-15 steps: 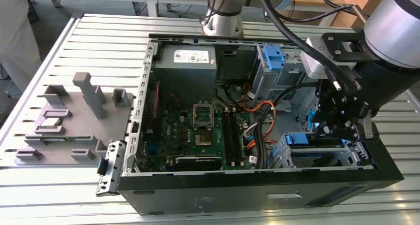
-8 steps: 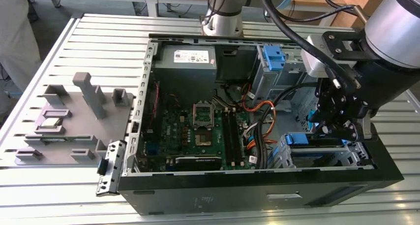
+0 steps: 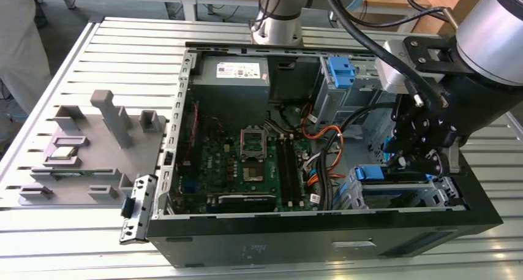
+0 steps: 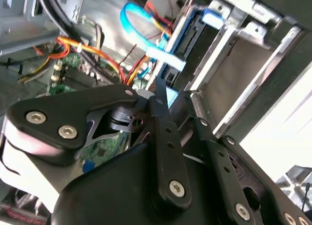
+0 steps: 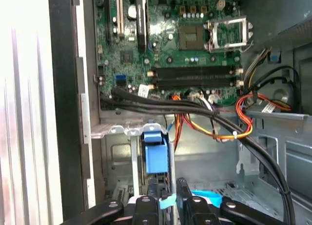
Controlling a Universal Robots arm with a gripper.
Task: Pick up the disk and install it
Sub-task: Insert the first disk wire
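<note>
The disk (image 3: 378, 173) stands edge-on in the drive cage (image 3: 408, 197) at the front corner of the open computer case, on the exterior view's right; mostly its blue carrier frame (image 5: 156, 155) shows, the metal body is hidden. My gripper (image 3: 408, 162) reaches down onto it from above. In the first wrist view the gripper (image 5: 167, 198) has its black fingers (image 5: 152, 195) close together on a light-blue tab of the carrier. The second wrist view shows the gripper (image 4: 174, 97) pinching that blue edge beside the cage wall.
Black, orange and blue cables (image 5: 214, 122) run just beside the cage. The motherboard (image 3: 245, 157) fills the case floor, with a grey power-supply box (image 3: 237, 71) at the back. Another blue bracket (image 3: 339, 71) sits in the rear cage. A grey fixture (image 3: 90, 145) lies on the slatted table.
</note>
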